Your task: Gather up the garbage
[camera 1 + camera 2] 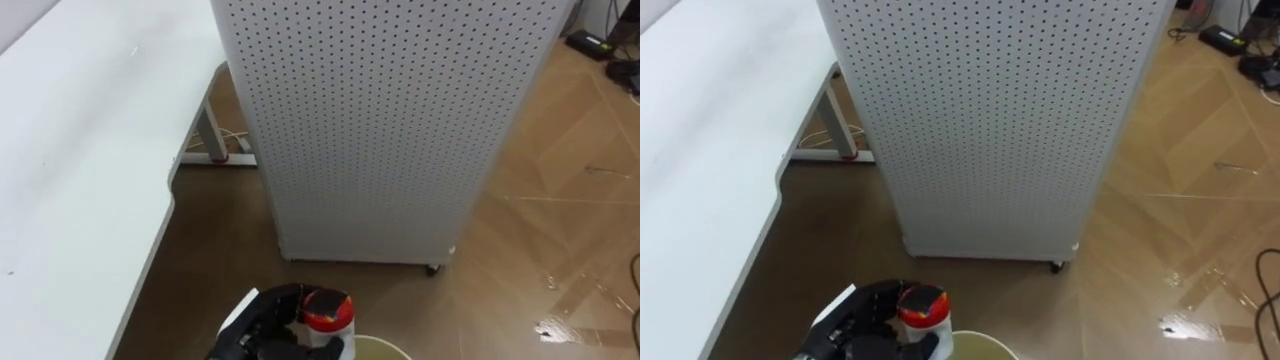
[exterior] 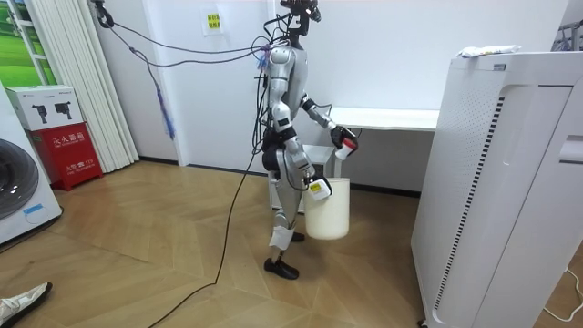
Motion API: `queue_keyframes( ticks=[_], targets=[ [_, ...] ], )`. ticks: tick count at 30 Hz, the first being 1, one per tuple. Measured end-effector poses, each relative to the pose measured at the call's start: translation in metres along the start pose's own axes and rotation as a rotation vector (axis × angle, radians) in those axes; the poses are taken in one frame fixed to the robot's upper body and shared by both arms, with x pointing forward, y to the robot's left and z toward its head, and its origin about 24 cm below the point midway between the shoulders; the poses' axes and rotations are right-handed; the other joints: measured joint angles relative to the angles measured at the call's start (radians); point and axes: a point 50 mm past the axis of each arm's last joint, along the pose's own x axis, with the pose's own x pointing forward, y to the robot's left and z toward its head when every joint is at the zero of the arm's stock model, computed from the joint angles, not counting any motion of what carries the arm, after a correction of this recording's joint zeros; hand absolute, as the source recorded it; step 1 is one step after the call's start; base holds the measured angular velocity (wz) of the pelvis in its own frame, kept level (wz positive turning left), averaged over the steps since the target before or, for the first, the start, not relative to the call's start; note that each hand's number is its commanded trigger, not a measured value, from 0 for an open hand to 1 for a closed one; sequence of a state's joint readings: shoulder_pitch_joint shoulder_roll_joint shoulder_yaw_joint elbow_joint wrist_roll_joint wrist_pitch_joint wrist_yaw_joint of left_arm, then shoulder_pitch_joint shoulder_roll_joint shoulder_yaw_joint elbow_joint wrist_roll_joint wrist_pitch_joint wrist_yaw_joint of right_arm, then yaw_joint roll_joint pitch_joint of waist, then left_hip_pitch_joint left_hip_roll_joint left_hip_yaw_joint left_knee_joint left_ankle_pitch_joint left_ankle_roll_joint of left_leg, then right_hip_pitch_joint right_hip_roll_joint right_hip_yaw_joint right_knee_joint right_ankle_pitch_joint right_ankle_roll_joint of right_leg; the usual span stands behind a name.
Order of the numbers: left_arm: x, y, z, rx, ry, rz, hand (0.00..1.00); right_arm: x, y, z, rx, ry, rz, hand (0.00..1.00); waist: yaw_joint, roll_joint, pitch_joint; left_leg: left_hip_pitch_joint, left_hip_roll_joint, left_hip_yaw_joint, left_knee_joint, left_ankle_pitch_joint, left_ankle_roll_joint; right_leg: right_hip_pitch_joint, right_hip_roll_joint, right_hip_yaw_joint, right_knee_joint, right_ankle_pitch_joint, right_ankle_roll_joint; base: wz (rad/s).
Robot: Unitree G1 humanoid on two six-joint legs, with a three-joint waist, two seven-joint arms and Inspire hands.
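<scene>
A piece of garbage, a white container with a red top [image 1: 328, 310], sits in my left hand [image 1: 262, 332], whose dark fingers are curled round it at the bottom edge of the eye views. Just below it shows the rim of a white bin [image 1: 382, 344]. In the room view I stand facing the white cabinet, with the left hand [image 2: 338, 136] raised and the container [image 2: 347, 145] above the bin [image 2: 330, 211]. My right hand [image 2: 317, 188] holds the bin by its rim beside my leg, clear of the floor.
A tall white perforated cabinet [image 1: 380, 130] on castors stands right in front. A white table [image 1: 70, 180] fills the left, its leg [image 1: 212, 135] near the cabinet. Wooden floor [image 1: 560, 230] is open to the right, with cables [image 1: 600, 45] at the far corner.
</scene>
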State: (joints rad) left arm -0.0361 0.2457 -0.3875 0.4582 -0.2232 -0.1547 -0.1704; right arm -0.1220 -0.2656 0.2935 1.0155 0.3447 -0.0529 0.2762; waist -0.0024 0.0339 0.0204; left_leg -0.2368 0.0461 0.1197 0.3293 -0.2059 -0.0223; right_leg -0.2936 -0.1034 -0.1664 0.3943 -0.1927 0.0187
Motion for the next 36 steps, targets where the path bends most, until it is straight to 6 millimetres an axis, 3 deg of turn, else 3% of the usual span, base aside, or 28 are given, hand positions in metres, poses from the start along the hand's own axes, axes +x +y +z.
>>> queue_keyframes(
  ticks=[4,5,6,10,15,36],
  targets=[
    [-0.002,0.000,-0.013,-0.006,0.058,0.004,0.97,0.002,-0.001,0.002,0.000,0.006,-0.005,1.00,0.006,0.000,0.0074,-0.028,0.004,0.017,0.010,0.000,0.000,-0.037,-0.001,0.003,0.006,0.004,-0.006,-0.12],
    [-0.001,0.001,-0.015,-0.007,0.066,0.005,0.53,0.002,-0.001,0.003,0.000,0.005,-0.006,1.00,0.007,-0.001,0.0087,-0.034,0.005,0.018,0.013,0.000,0.000,-0.045,-0.001,0.004,0.007,0.005,-0.007,-0.10],
    [-0.002,0.000,-0.019,-0.012,0.085,0.005,0.02,0.002,-0.001,0.003,-0.002,0.005,-0.007,1.00,0.008,-0.002,0.0094,-0.047,0.006,0.021,0.017,0.000,0.000,-0.059,0.000,0.005,0.009,0.005,-0.008,-0.08],
    [-0.004,-0.003,-0.030,-0.022,0.134,-0.029,0.00,0.004,0.002,0.002,-0.013,0.013,0.005,1.00,0.011,-0.012,0.0162,-0.055,0.008,0.033,0.017,0.000,0.000,-0.078,0.001,0.013,0.019,0.005,-0.009,-0.09],
    [0.002,-0.008,-0.030,-0.035,0.137,-0.068,0.00,0.009,0.013,0.009,-0.027,0.001,0.036,1.00,0.008,-0.023,0.0222,-0.070,0.010,0.040,0.019,0.000,0.000,-0.095,0.001,0.011,0.019,0.008,-0.012,-0.04],
    [0.006,-0.016,-0.026,-0.014,0.131,-0.143,0.00,0.008,0.012,0.002,-0.035,0.031,0.021,1.00,0.011,-0.021,0.0180,-0.031,0.015,0.040,0.023,0.000,0.000,-0.044,0.005,0.001,0.000,0.015,-0.011,0.00]
  ],
)
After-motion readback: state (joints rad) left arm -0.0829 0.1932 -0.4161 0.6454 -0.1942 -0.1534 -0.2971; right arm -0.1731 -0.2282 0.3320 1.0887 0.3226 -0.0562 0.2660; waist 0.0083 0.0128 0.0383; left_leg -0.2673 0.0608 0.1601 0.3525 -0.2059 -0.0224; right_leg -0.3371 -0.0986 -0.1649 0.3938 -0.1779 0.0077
